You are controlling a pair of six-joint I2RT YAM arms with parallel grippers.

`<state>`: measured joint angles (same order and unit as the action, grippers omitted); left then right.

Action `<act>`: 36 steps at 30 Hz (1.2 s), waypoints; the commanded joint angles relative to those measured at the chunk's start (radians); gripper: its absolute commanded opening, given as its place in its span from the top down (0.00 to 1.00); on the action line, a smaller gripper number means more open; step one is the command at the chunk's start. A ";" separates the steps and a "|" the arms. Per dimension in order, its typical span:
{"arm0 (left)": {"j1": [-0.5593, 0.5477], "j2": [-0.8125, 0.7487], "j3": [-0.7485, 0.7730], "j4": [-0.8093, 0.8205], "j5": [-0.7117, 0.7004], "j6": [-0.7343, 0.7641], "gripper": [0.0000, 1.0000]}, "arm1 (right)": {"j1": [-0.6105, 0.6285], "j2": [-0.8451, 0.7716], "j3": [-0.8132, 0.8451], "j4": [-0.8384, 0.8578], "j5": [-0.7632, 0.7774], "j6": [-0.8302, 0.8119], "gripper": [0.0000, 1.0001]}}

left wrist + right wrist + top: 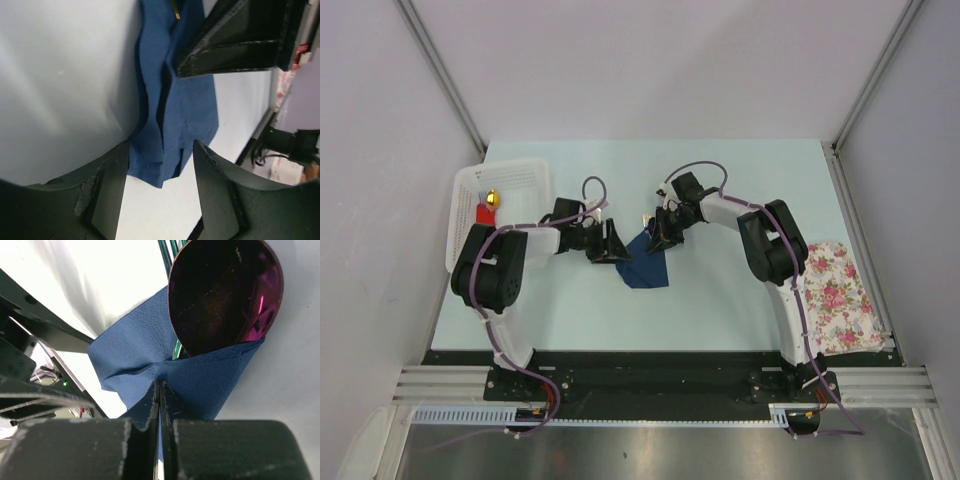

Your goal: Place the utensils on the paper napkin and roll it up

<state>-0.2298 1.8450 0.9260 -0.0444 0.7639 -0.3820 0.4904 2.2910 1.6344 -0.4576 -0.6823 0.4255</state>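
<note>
Top external: right tool (658,226) pinches paper napkin (646,266), left tool (610,244) open around it.

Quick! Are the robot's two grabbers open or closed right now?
Left gripper: open, jaws either side of the thin navy-blue paper napkin.
Right gripper: closed, pinching that napkin.

Pale blue table (720,310) between plain grey walls (650,60), aluminium frame rails (440,383).

Napkin (645,262): plain navy blue, fine embossed dots. Spoon (225,295) inside napkin: shiny dark purple, magenta glints. Cloth (840,297), right of napkin: white, pink roses, green leaves. Basket (463,200), left of napkin: white; red piece (482,213) with gold spoon (492,197) inside. Table (720,300) under napkin: pale blue.
</note>
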 commanded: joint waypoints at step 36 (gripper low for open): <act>0.029 -0.084 -0.095 0.161 0.097 -0.110 0.73 | 0.010 0.107 -0.004 0.020 0.171 -0.021 1.00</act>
<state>-0.1654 1.8309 0.8223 0.0338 0.9012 -0.4278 0.4862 2.3135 1.6634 -0.4820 -0.7052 0.4366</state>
